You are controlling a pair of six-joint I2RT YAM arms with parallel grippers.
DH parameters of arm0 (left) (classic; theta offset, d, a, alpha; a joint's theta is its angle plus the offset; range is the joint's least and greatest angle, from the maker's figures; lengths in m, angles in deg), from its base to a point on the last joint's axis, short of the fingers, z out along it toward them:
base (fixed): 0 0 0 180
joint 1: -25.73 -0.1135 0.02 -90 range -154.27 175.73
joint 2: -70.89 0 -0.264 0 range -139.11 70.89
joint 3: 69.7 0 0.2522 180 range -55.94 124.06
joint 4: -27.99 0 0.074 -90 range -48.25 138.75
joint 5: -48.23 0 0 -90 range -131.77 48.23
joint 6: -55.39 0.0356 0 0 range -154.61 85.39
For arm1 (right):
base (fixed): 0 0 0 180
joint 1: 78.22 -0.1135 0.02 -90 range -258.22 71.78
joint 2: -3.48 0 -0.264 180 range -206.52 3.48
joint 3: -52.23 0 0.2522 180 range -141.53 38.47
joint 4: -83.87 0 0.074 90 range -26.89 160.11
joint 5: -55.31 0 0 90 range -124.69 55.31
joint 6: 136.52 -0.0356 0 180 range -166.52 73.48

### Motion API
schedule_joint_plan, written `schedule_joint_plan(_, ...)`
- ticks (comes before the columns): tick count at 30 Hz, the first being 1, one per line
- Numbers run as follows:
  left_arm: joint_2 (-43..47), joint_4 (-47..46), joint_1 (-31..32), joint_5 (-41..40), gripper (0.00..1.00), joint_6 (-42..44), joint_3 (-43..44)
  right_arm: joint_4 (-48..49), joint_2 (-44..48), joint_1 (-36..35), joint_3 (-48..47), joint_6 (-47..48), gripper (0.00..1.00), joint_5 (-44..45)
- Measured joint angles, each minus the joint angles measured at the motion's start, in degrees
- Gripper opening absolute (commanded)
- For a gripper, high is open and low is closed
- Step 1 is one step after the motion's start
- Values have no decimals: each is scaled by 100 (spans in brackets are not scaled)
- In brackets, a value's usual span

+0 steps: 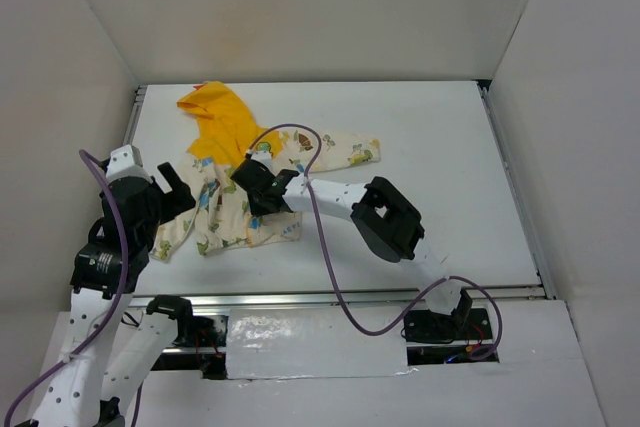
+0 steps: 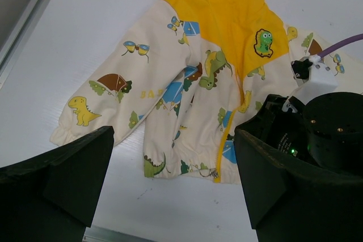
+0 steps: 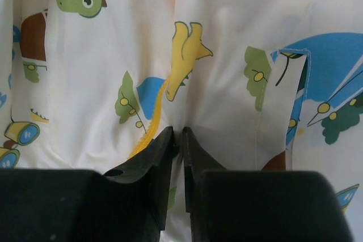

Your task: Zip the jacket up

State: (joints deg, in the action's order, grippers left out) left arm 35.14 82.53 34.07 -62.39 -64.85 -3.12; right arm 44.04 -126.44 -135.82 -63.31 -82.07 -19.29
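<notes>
so the white table [image 1: 430,147] has the little dino-print jacket [image 1: 222,132] spread out toward its far left corner, the left gripper [image 2: 173,168] hangs above one sleeve with fingers wide apart and holding nothing, and the right gripper [image 3: 177,140] is pinched nearly together on the fabric right beside the yellow zipper [image 3: 150,126]

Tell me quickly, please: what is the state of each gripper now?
Left gripper: open wide, holding nothing.
Right gripper: closed, pinching the jacket fabric beside its yellow zipper.
</notes>
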Motion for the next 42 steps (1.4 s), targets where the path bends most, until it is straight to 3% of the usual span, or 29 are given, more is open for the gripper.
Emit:
schedule_joint_plan(3, 0, -4, 0, 15, 99, 2, 0, 4, 0, 0, -2, -37, 4, 26)
schedule_joint_plan(6, -2, -11, 0, 48, 99, 4, 0, 0, 17, 0, 4, -39, 0, 83)
schedule_joint_plan(11, -17, -15, 0, 125, 99, 9, -2, -11, 487, 7, 348, 13, 0, 256)
schedule_joint_plan(13, -48, -20, 0, 157, 99, 11, -2, 24, 905, 42, 597, 68, 2, 350)
schedule_joint_plan(14, -74, -33, 0, 188, 99, 13, -7, 74, 1165, 63, 772, 85, 8, 374)
schedule_joint_plan(19, -372, -90, 0, 531, 96, 28, -11, 428, 2347, 439, 1749, 271, 9, 363)
schedule_joint_plan(22, -723, -92, 31, 826, 95, -13, -11, 645, 2675, 841, 2332, 415, 18, 199)
schedule_joint_plan(23, -874, -92, 92, 896, 94, -48, -11, 745, 2697, 988, 2546, 487, 46, 111)
schedule_joint_plan(24, -1010, -101, 168, 929, 94, -136, -13, 835, 2697, 1051, 2651, 516, 52, 28)
schedule_joint_plan(29, -1622, -201, 1207, 901, 82, -654, -208, 933, 2706, 1252, 3508, 745, 56, -308)
schedule_joint_plan(33, -2337, -299, 2227, 673, 80, -1241, -269, 992, 3042, 1220, 3768, 763, 57, -407)
schedule_joint_plan(36, -2900, -404, 2806, 503, 80, -1591, -282, 986, 3595, 1220, 3882, 726, 67, -369)
schedule_joint_plan(42, -3482, -673, 2949, 267, 72, -1971, -592, 1021, 4494, 1222, 4011, 706, 69, -227)
